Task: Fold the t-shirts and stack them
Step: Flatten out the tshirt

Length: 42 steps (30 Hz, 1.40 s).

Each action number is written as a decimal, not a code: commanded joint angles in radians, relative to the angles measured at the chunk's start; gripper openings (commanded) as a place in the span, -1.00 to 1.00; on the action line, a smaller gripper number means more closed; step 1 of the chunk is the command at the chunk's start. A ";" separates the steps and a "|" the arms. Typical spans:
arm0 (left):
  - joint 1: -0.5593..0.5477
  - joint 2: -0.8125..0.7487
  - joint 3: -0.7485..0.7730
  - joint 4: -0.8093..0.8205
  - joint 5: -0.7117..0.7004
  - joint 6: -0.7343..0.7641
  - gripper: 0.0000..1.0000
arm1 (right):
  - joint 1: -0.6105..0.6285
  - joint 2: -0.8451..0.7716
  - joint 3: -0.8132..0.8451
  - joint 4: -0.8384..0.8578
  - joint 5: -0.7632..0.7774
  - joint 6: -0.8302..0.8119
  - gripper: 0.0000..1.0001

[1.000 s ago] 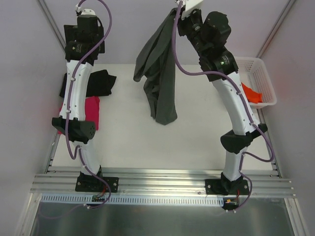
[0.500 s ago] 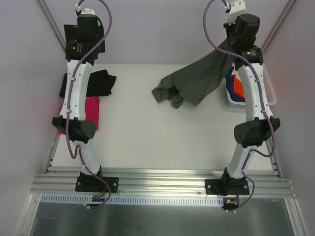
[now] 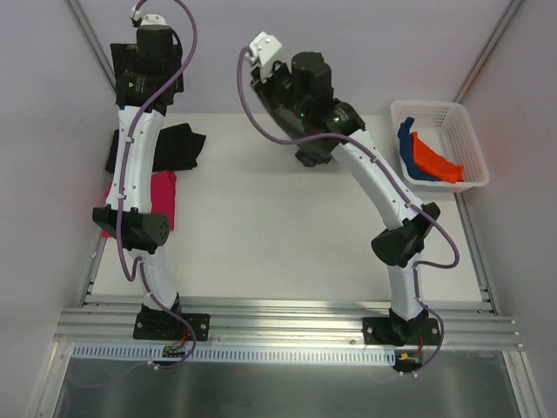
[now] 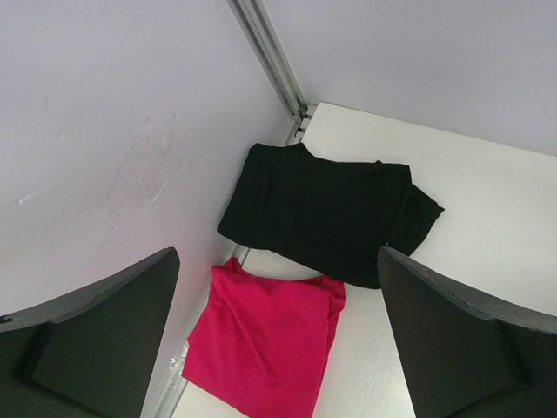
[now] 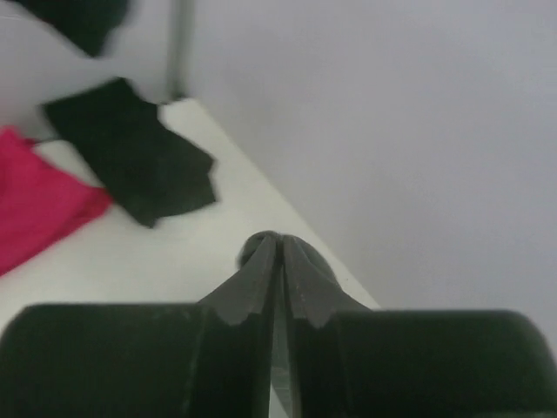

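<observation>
Right gripper clenched on the bunched dark grey t-shirt; left gripper hangs wide open above the black t-shirt and magenta t-shirt.

Left arm: extended from its base at the near edge towards the far-left corner, elbow low, wrist raised. Left gripper: fingers spread wide apart.
Right arm: elbow bent, forearm slanting far and leftward, wrist raised mid-counter. Right gripper: fingers pressed together.
</observation>
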 commanded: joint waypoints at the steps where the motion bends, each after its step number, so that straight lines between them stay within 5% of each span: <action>1: 0.006 -0.017 0.032 0.027 -0.041 0.013 0.98 | 0.058 -0.123 -0.038 0.055 -0.206 0.116 -0.76; 2: 0.006 -0.018 0.031 0.027 -0.043 0.018 0.98 | 0.064 -0.134 -0.111 0.016 -0.232 0.124 -0.30; 3: 0.006 -0.020 0.032 0.030 -0.044 0.021 0.98 | 0.062 -0.140 -0.150 -0.006 -0.269 0.135 0.55; 6: 0.006 -0.023 0.031 0.038 -0.055 0.032 0.98 | 0.026 -0.119 -0.157 -0.146 -0.298 0.187 0.76; 9: 0.006 -0.020 0.023 0.041 -0.046 0.033 0.98 | -0.075 -0.117 -0.211 -0.183 -0.310 0.311 0.78; 14: 0.002 -0.004 0.021 0.039 -0.035 0.039 0.98 | -0.215 -0.085 -0.276 -0.247 -0.218 0.219 0.70; 20: -0.015 -0.024 -0.061 0.038 0.023 0.073 0.98 | -0.397 0.073 -0.278 -0.235 -0.292 0.336 0.61; 27: -0.021 -0.107 -0.193 0.033 0.049 0.099 0.98 | -0.488 0.332 -0.036 -0.218 -0.445 0.500 0.60; 34: -0.023 -0.193 -0.350 0.021 0.060 0.125 0.98 | -0.527 0.458 0.006 -0.065 -0.510 0.727 0.57; 42: -0.023 -0.231 -0.466 0.007 0.039 0.147 0.99 | -0.559 0.553 0.038 0.027 -0.502 0.785 0.59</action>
